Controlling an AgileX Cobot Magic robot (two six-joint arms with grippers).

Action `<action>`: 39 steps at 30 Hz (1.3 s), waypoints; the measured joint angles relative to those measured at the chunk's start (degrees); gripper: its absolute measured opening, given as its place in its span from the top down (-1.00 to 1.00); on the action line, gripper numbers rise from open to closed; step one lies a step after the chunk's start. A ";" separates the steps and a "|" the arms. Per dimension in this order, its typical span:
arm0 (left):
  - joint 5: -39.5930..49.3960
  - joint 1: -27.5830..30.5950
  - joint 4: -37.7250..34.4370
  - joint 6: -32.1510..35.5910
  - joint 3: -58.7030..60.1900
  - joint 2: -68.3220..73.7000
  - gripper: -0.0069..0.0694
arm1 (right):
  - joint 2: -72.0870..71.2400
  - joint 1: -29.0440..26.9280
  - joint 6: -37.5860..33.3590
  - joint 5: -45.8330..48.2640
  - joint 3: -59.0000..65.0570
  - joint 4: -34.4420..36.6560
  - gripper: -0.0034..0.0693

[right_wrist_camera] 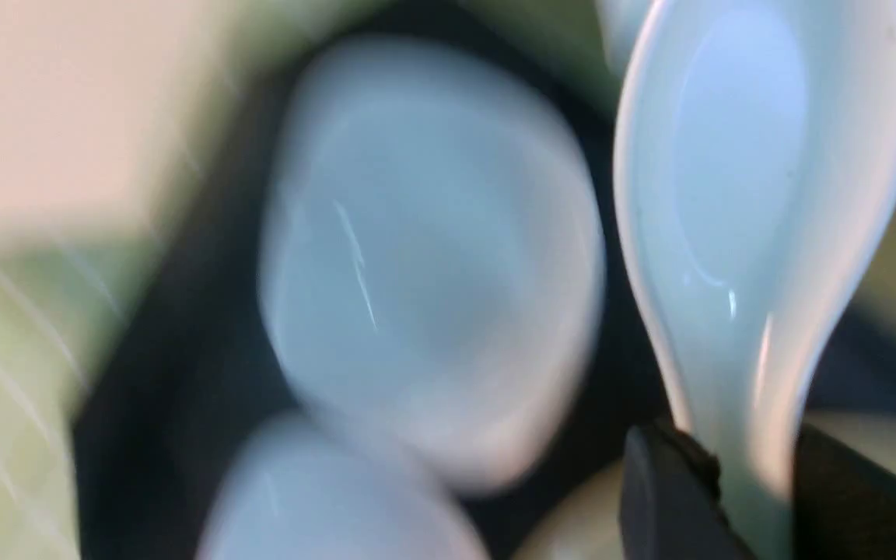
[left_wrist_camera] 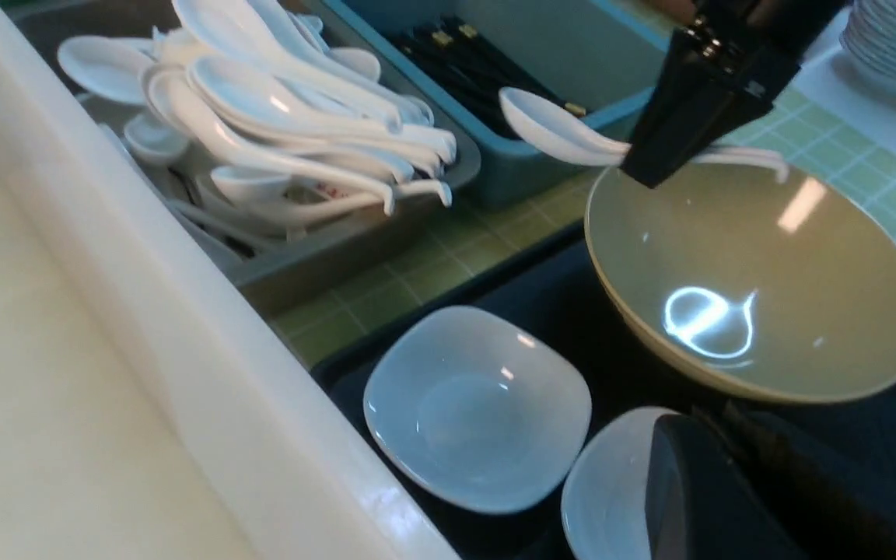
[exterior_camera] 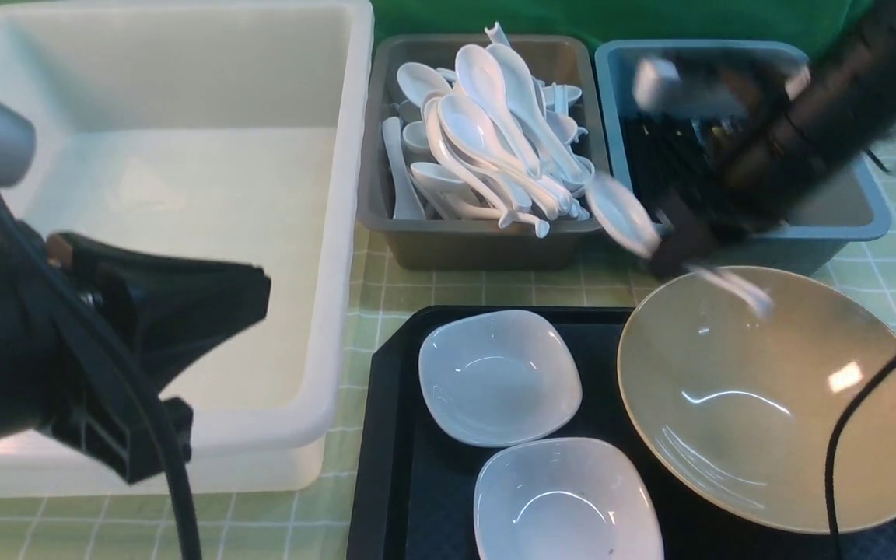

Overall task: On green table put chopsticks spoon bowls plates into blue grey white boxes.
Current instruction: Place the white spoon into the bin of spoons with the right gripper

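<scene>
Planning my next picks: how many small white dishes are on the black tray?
2. The far dish lies toward the grey box; the near dish sits closest to the robot, beside the tan bowl. None seems hidden.

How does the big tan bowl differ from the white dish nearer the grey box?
The tan bowl is round; the white dish is a rounded square. The bowl is far wider than the dish. The bowl is tan, the dish white. Both are glossy, empty and rest on the black tray.
</scene>
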 joint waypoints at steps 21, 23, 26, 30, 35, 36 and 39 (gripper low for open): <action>-2.73 0.00 2.78 0.01 0.00 3.44 0.82 | 35.09 0.94 6.93 -11.42 -45.14 2.05 0.35; -2.68 0.00 2.78 0.01 0.00 3.44 0.82 | 34.98 0.90 6.93 -10.81 -45.28 1.98 0.24; -2.68 0.00 2.78 0.01 0.00 3.44 0.82 | 34.07 0.90 6.93 -9.55 -45.28 1.29 0.05; -2.68 0.00 2.78 0.01 0.00 3.44 0.82 | 31.08 0.90 6.93 -6.89 -45.28 -0.34 -0.07; -2.59 0.00 2.96 -0.27 0.00 3.44 0.82 | 24.89 0.57 6.93 1.17 -45.28 -2.45 -0.09; -2.39 0.00 2.90 -0.69 0.00 3.44 0.82 | 23.22 0.51 7.14 3.37 -45.28 -3.37 -0.09; -0.39 0.00 2.26 -3.09 0.00 3.44 0.82 | 18.26 0.38 8.44 7.90 -45.28 -6.36 -0.06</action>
